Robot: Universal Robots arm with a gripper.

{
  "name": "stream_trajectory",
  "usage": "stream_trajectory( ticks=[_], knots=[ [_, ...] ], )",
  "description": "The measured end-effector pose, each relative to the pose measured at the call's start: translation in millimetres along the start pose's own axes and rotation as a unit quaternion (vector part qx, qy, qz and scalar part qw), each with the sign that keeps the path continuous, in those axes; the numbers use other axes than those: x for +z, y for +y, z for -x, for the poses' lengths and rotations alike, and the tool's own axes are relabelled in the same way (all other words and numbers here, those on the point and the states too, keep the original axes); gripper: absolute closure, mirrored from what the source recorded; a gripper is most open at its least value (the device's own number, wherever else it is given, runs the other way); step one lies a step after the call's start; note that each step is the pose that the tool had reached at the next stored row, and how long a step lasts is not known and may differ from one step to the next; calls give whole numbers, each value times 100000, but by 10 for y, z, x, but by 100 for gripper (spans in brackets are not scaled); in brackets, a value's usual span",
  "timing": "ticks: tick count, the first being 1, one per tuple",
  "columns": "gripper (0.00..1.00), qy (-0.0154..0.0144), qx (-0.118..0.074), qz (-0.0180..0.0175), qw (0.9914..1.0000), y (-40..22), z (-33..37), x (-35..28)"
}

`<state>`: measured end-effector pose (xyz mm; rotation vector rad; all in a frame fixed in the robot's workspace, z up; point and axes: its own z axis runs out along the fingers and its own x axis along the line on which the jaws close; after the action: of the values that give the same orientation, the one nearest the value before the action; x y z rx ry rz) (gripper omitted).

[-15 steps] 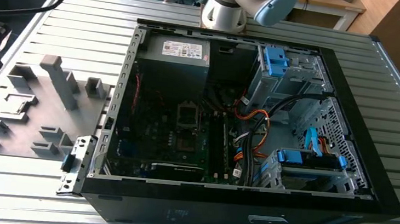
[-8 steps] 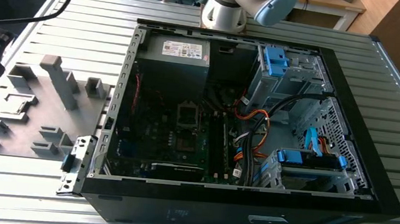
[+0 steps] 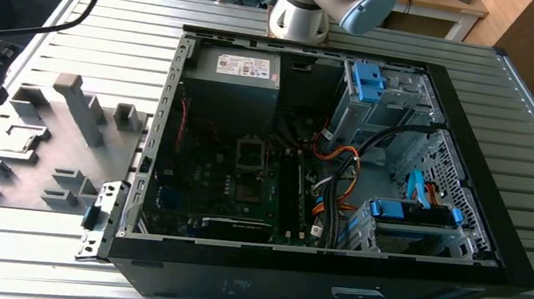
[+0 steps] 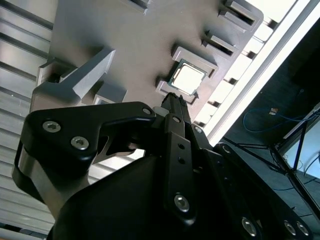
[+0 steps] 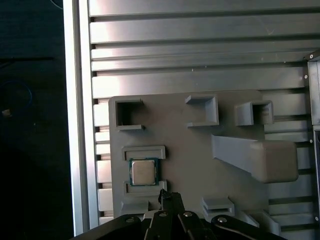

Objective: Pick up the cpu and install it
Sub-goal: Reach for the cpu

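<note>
Cpu (image 5: 143, 172) lies flat, silver top up, in a shallow grey holder (image 5: 144, 151) on the grey fixture plate (image 5: 195, 150). It is not picked yet, and nothing is on it or touching it. Both wrist views show the chip seated between the holder's two bracket lips, near the plate edge that runs along the tabletop (image 5: 200, 50) rim. The hand (image 5: 167, 194) is close to the cpu, tip pointing at the holder's near lip, apart from the chip. How high it hangs over the plate I cannot tell. In the first wrist view the fingers look pressed together into one narrow tip, with nothing pinched between them. The black linkages fan out behind that tip. A tall grey wedge block (image 5: 260, 157) stands on the same plate, well to the side of the cpu, and three open-box holders line the plate's far edge. In the exterior view the plate lies on the slatted metal tabletop at the exterior view's left, just beside the open black computer case (image 3: 283, 283). The case lies on its side with the motherboard exposed. The dark square socket (image 3: 252, 152) is near the board's middle, well apart from the plate. The arm's (image 3: 330, 1) base joint stands behind the case.
</note>
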<state>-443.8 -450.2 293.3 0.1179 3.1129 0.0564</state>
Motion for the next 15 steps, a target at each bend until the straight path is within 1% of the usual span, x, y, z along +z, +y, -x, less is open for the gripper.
stream_trajectory(
  ticks=[3, 7, 15],
  knots=[
    [89, -7, -5, 4, 100000, 0, -1, 5],
    [89, -9, -3, 4, 100000, 0, -20, 29],
    [89, -8, 18, 1, 100000, -4, -75, 79]
  ],
)
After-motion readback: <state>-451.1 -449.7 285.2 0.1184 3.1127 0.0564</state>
